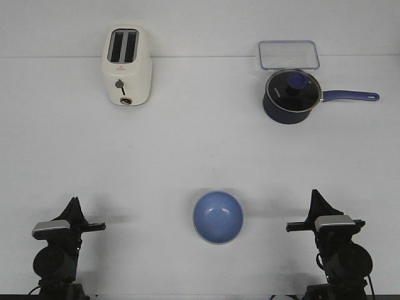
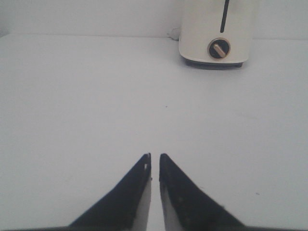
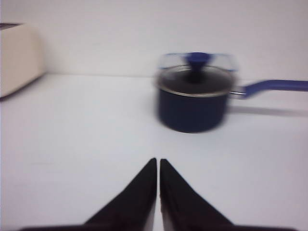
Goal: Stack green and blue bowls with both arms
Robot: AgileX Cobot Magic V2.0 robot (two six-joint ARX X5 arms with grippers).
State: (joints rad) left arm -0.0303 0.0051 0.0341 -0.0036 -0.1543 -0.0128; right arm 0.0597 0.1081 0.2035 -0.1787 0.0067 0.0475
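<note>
The blue bowl (image 1: 218,217) sits upright near the desk's (image 1: 187,144) front edge, midway between both arms; whether a green one lies beneath is unclear, so stacking can't be judged. The left gripper (image 2: 154,158) and right gripper (image 3: 158,161) hover empty, fingers nearly closed.

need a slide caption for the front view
Blue bowl between idle left tool and moving right tool; toaster and lidded saucepan behind.

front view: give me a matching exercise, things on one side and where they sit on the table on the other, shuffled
Things:
1. toaster
2. pot
3. blue bowl
4. clear container

Places:
A. near edge, between the arms
B. far left
C. far right, right behind the pot
D. far right, handle pointing right

Pairs: 1-B, 2-D, 3-A, 4-C
</note>
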